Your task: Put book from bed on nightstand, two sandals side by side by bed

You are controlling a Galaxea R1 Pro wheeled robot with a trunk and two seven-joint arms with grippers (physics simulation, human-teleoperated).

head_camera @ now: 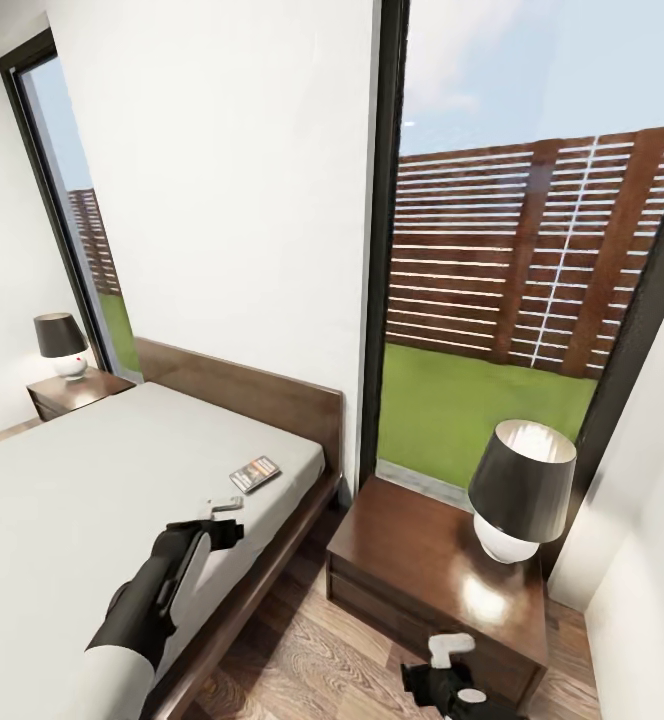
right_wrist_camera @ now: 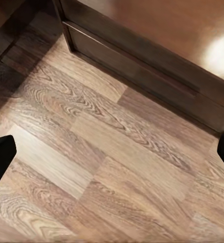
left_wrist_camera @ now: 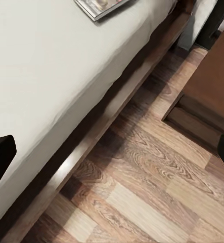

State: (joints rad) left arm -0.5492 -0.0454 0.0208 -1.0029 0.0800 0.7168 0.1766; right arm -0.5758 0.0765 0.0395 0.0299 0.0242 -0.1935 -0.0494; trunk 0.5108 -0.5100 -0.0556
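overall: bright, even daylight, render-clean, slightly soft
source: tall window [head_camera: 512,280] behind the nightstand [head_camera: 422,560], narrower window [head_camera: 92,250] far left
glare: white hotspot on nightstand top by the lamp [head_camera: 520,490]; same blown-out patch in right wrist view [right_wrist_camera: 220,53]
shadows: soft, dark band under the bed [head_camera: 122,480] frame on the floor [left_wrist_camera: 152,182]
distortion: wide-angle head view, window frames lean and bow toward edges
blur: mild upscaling softness; book [head_camera: 255,473] lettering unreadable
wrist views: sharp plank grain, dark fingertips [right_wrist_camera: 0,157] at the edges
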